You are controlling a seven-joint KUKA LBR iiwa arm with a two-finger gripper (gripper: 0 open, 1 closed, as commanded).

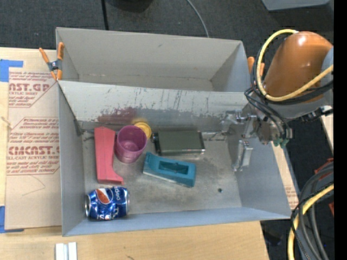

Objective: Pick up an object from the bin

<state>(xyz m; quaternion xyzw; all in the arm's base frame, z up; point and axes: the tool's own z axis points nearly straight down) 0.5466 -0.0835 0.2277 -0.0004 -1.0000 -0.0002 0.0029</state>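
Note:
My gripper (242,151) hangs over the right end of the bin, close to the right wall, with nothing seen in it. The nearest thing is a flat grey-green metal box (179,142) lying mid-bin, just left of the gripper. In front of that box lies a teal plastic holder (169,170) with a rectangular recess, set at a slant. Bare bin floor separates the gripper from both.
Further left stand a purple cup (130,143) with a small yellow thing (143,128) behind it and a pink wedge-shaped block (105,154). A crushed blue Pepsi can (107,203) lies in the front left corner. The arm with its orange cover and yellow cables comes in from the right.

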